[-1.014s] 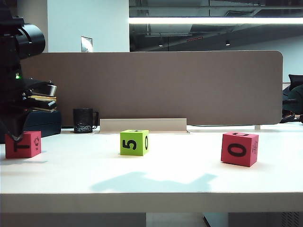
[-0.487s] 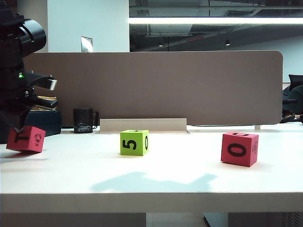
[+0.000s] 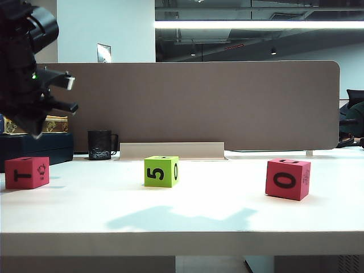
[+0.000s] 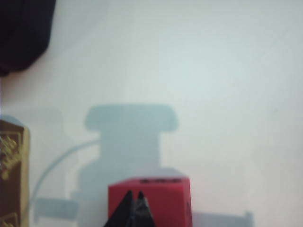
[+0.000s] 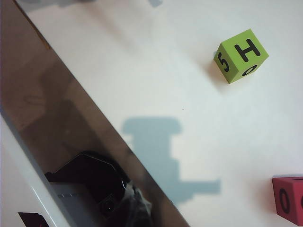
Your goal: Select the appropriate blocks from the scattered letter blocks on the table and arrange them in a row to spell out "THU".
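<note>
While my left gripper (image 4: pixel 134 210) hangs pressed together above the red T block (image 3: pixel 27 172) at the desk's (image 3: pixel 193 213) left edge, green block (image 3: pixel 161 171) mid-desk, red 0 block (image 3: pixel 288 179) right, right gripper (image 5: pixel 135 208) closed, empty

Office: desk divider panel (image 3: pixel 187 105), ceiling strip light (image 3: pixel 259 24), mug (image 3: pixel 100 145).

The left red block (image 3: pixel 27 172) shows a sideways "T". The green block (image 3: pixel 161 171) reads "5" and "0", with "H" on top (image 5: pixel 241 55). The right red block (image 3: pixel 288 179) shows "0".
</note>
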`<action>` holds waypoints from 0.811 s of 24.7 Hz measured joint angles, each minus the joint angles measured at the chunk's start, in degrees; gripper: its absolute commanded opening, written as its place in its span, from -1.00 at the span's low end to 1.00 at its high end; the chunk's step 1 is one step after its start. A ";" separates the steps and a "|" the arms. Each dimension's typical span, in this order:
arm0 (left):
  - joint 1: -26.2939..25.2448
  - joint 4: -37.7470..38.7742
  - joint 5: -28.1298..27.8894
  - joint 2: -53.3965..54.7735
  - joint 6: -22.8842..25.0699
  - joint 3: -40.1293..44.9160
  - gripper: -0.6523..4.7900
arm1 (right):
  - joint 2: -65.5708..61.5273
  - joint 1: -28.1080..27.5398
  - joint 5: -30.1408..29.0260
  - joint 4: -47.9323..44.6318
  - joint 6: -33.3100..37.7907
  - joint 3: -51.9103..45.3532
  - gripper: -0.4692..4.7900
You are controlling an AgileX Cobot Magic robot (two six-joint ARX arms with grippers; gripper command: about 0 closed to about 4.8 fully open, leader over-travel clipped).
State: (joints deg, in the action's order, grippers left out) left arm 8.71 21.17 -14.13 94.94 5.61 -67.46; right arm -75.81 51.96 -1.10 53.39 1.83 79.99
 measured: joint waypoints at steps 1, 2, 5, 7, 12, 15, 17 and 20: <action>0.00 -0.22 0.00 0.00 0.17 -0.42 -0.78 | -0.11 0.00 0.00 0.00 0.00 0.00 -0.84; 0.00 -0.44 0.00 0.02 0.28 -1.01 -0.78 | -0.26 0.00 0.00 0.00 0.00 0.00 -0.84; 0.00 0.61 0.00 0.22 1.03 -3.23 -0.78 | -0.35 0.00 0.00 0.00 0.00 0.00 -0.84; 0.02 4.39 0.02 0.20 1.05 -4.79 -0.77 | -0.35 0.00 0.00 0.00 0.00 0.00 -0.84; 0.02 14.56 0.02 0.22 1.01 -6.49 0.00 | -0.35 0.00 -0.02 0.00 0.00 0.00 -0.84; 0.02 16.92 0.04 0.26 -0.59 -6.29 0.35 | -0.35 0.00 -0.02 0.00 -0.17 0.00 -0.84; 0.00 17.25 0.04 0.28 -1.20 -6.29 0.39 | -0.35 0.00 -0.04 0.00 -0.20 0.00 -0.84; 0.00 16.70 0.07 0.55 -1.46 -6.29 0.39 | -0.35 0.00 -0.04 0.00 -0.22 0.00 -0.84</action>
State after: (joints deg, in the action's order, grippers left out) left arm 8.71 37.87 -14.06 95.48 4.14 -73.76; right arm -76.16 51.96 -1.15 53.39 1.61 79.99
